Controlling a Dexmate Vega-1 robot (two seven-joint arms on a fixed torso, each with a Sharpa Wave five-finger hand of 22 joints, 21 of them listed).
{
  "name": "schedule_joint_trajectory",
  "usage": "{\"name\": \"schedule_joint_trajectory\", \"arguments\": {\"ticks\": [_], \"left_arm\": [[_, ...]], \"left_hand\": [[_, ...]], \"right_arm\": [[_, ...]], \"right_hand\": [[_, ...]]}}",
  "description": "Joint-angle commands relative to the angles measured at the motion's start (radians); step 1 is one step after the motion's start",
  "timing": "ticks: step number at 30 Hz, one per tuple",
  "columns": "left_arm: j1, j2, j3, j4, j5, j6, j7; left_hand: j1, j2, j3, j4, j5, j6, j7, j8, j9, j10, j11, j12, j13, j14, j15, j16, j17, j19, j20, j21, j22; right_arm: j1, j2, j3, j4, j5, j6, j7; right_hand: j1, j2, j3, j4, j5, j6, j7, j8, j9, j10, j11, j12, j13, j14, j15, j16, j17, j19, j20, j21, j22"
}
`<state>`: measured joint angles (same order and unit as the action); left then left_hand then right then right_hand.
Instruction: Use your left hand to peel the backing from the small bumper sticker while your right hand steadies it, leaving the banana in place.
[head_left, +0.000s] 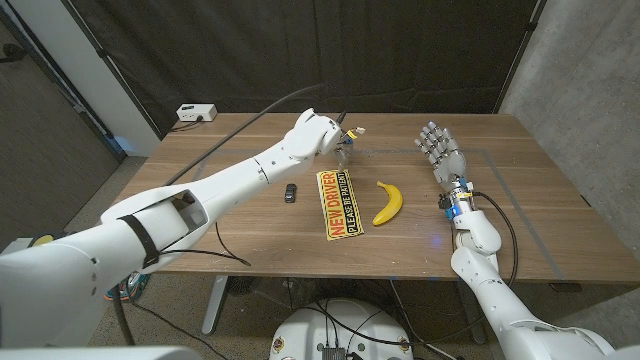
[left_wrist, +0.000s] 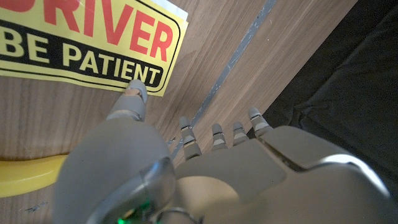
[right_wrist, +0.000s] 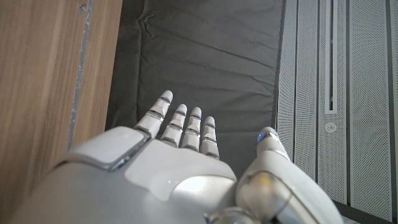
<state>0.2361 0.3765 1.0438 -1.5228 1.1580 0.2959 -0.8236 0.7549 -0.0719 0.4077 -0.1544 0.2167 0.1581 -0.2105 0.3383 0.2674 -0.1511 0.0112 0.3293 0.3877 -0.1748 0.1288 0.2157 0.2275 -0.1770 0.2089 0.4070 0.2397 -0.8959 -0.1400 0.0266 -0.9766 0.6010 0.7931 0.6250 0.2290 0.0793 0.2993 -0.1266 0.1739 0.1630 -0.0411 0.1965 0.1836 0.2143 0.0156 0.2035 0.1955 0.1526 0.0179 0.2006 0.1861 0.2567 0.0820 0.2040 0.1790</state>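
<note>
Your left robot hand (head_left: 345, 148) sits over the far end of the sticker (head_left: 339, 203), arm stretched diagonally across the counter (head_left: 250, 215). In the left wrist view one fingertip (left_wrist: 138, 88) touches the sticker's corner by the word PATIENT; the other fingers are extended, slightly apart, over bare wood beside the sticker, holding nothing (no pinch on the backing visible). A white edge shows at the sticker's corner in that view; can't tell whether that's backing lifting or just a border. The sticker lies flat near the counter's middle, yellow with red NEW DRIVER and a black PLEASE BE PATIENT band, long axis running away from you. The banana (head_left: 388, 202) lies just beside it on the right, not touching, curved and roughly parallel. A small black object (head_left: 290, 193) lies on the sticker's left, close by. Your right robot hand (head_left: 441, 148) is well apart from the sticker, raised nearly level over the counter's right side, fingers spread and pointing forward, empty; the right wrist view shows it against the dark curtain (right_wrist: 205, 56). A white box (head_left: 195, 113) with a cable sits at the far left corner.
</note>
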Motion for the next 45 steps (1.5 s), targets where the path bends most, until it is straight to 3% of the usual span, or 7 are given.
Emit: {"name": "schedule_joint_trajectory", "arguments": {"ticks": [1, 7, 26, 34, 37, 40, 45], "left_arm": [[0.061, 0.0, -0.03, 0.02, 0.007, -0.025, 0.072], [0.064, -0.015, -0.033, 0.053, 0.005, -0.025, 0.079], [0.031, -0.066, -0.019, 0.158, -0.028, -0.094, 0.137], [0.026, -0.069, -0.014, 0.17, -0.031, -0.1, 0.134], [0.027, -0.067, -0.014, 0.17, -0.03, -0.101, 0.14], [0.027, -0.063, -0.011, 0.166, -0.024, -0.1, 0.139], [0.029, -0.06, -0.009, 0.165, -0.014, -0.094, 0.13]], "left_hand": [[0.013, 0.002, -0.005, 0.0, 0.007, 0.025, -0.004, 0.017, 0.006, 0.017, 0.0, 0.013, 0.006, -0.046, -0.012, 0.01, 0.002, -0.121, 0.006, 0.01, 0.002], [0.019, 0.006, -0.009, 0.002, 0.007, 0.053, -0.005, 0.033, 0.009, 0.032, -0.007, 0.022, 0.008, -0.035, -0.018, 0.011, 0.001, -0.109, 0.006, 0.016, 0.002], [0.029, 0.031, -0.01, 0.009, 0.008, 0.024, -0.008, 0.026, 0.011, 0.007, -0.006, 0.017, 0.01, -0.051, -0.018, 0.002, 0.002, -0.105, 0.006, 0.018, 0.001], [0.042, 0.034, -0.016, 0.005, 0.006, 0.083, -0.004, 0.058, 0.015, 0.024, -0.011, 0.027, 0.01, -0.041, -0.023, 0.0, -0.002, -0.099, 0.006, 0.022, 0.001], [0.053, 0.031, -0.03, 0.004, 0.004, 0.176, 0.0, 0.107, 0.022, 0.046, -0.019, 0.041, 0.01, -0.026, -0.027, -0.001, -0.006, -0.089, 0.006, 0.028, 0.001], [0.059, 0.03, -0.034, 0.002, 0.004, 0.211, -0.001, 0.126, 0.025, 0.061, -0.024, 0.048, 0.01, -0.016, -0.031, 0.001, -0.007, -0.083, 0.006, 0.031, 0.0], [0.063, 0.029, -0.037, 0.001, 0.005, 0.213, -0.004, 0.129, 0.026, 0.068, -0.028, 0.051, 0.01, -0.012, -0.032, 0.0, -0.008, -0.078, 0.006, 0.034, 0.0]], "right_arm": [[-0.006, -0.005, -0.015, -0.009, 0.002, 0.009, -0.02], [-0.007, -0.006, -0.02, -0.01, 0.001, 0.015, -0.028], [-0.017, -0.013, -0.032, -0.02, -0.001, 0.033, -0.06], [-0.013, -0.013, -0.036, -0.011, 0.001, 0.048, -0.067], [-0.01, -0.015, -0.039, -0.009, 0.0, 0.049, -0.069], [-0.011, -0.017, -0.043, -0.011, -0.008, 0.051, -0.081], [-0.012, -0.018, -0.048, -0.015, -0.009, 0.057, -0.092]], "right_hand": [[-0.005, -0.002, 0.001, -0.001, 0.005, 0.008, -0.002, 0.005, 0.004, 0.007, -0.001, 0.003, 0.001, 0.007, -0.002, 0.005, 0.002, 0.009, 0.004, 0.005, 0.002], [-0.006, -0.002, 0.001, 0.0, 0.005, 0.009, -0.002, 0.005, 0.004, 0.01, 0.0, 0.004, 0.001, 0.007, -0.002, 0.005, 0.002, 0.01, 0.004, 0.005, 0.002], [-0.008, -0.002, 0.001, 0.001, 0.005, 0.011, -0.002, 0.004, 0.004, 0.013, 0.003, 0.003, 0.002, 0.01, -0.002, 0.004, 0.002, 0.01, 0.004, 0.004, 0.002], [-0.008, -0.001, 0.002, 0.001, 0.006, 0.011, -0.003, 0.004, 0.004, 0.013, 0.001, 0.003, 0.002, 0.011, -0.002, 0.004, 0.002, 0.01, 0.003, 0.004, 0.002], [-0.008, -0.001, 0.002, 0.0, 0.006, 0.011, -0.004, 0.003, 0.004, 0.015, -0.001, 0.003, 0.002, 0.012, -0.002, 0.004, 0.002, 0.01, 0.003, 0.004, 0.002], [-0.009, -0.001, 0.002, 0.001, 0.006, 0.012, -0.004, 0.003, 0.004, 0.015, 0.001, 0.003, 0.002, 0.013, -0.001, 0.004, 0.002, 0.011, 0.003, 0.004, 0.002], [-0.009, -0.002, 0.002, 0.0, 0.006, 0.012, -0.005, 0.003, 0.005, 0.016, 0.002, 0.002, 0.002, 0.014, -0.001, 0.004, 0.002, 0.011, 0.003, 0.004, 0.002]]}}
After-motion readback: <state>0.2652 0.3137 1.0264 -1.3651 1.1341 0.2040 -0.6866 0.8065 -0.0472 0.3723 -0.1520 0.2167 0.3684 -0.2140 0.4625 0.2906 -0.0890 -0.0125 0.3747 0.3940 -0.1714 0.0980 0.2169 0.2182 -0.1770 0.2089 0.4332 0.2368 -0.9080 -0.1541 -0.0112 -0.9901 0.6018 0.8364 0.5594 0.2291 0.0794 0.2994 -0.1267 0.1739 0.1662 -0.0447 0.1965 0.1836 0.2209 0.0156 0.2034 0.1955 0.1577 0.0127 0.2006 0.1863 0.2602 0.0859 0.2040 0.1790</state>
